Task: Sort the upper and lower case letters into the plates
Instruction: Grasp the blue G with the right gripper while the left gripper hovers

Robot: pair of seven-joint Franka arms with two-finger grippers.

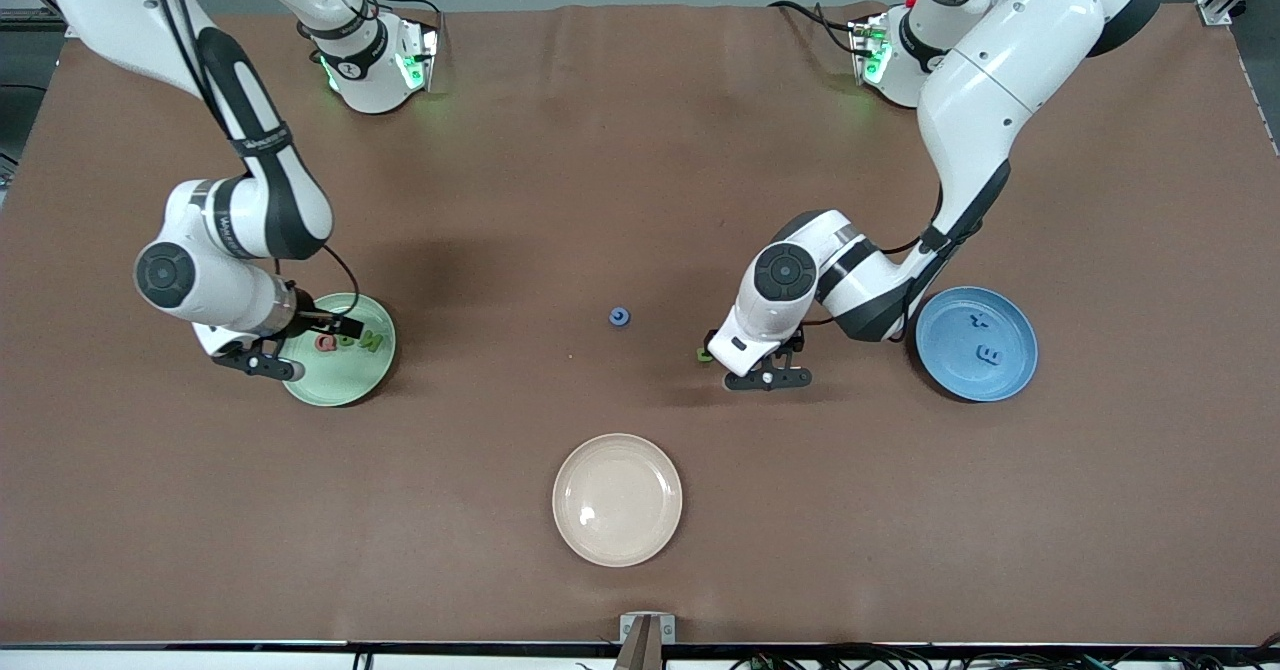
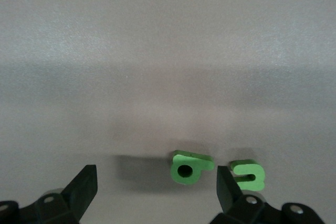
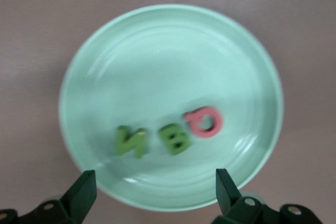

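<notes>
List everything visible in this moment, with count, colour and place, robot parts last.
Green plate: one, pale green, toward the right arm's end; holds three letters, two green, one red.
Blue plate: one, toward the left arm's end; holds two blue letters.
Cream plate: one, nearest the front camera.
Blue letter: one, mid-table.
Green letters: two, on the table under the left gripper.
Left gripper: open.
Right gripper: open, over the green plate.
</notes>
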